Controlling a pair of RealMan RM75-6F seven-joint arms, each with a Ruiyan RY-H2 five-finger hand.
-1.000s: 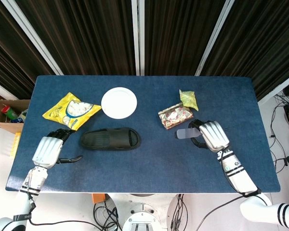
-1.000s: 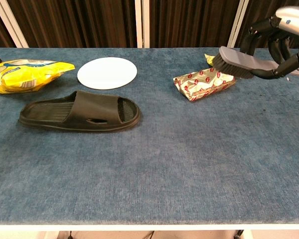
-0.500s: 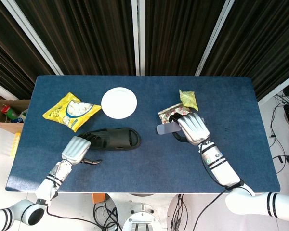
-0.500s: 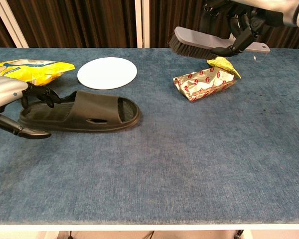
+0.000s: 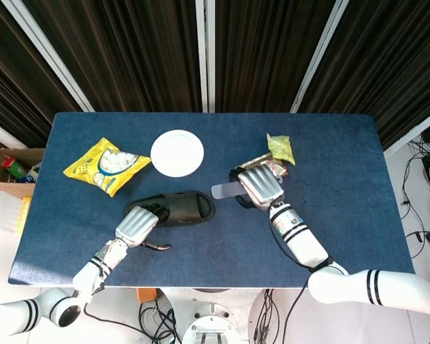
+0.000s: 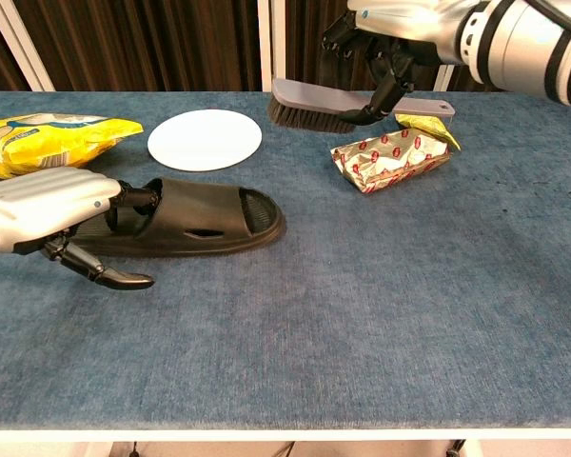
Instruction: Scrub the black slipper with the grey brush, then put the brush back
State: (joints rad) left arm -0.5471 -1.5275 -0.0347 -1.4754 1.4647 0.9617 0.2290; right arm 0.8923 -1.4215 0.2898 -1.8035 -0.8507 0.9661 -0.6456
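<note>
Rubbery black slipper (image 6: 195,219) looked floppy, so my left hand (image 6: 48,209) pinned its heel; right hand (image 5: 258,186) gripped the stiff grey brush (image 6: 338,102) mid-handle.

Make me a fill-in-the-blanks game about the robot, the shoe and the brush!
1. The grey brush is held by the robot's ____ hand.
2. The left hand rests on the heel end of the ____ rubber slipper.
3. The round white plate has ____ on it.

Missing words: right; black; nothing
</note>
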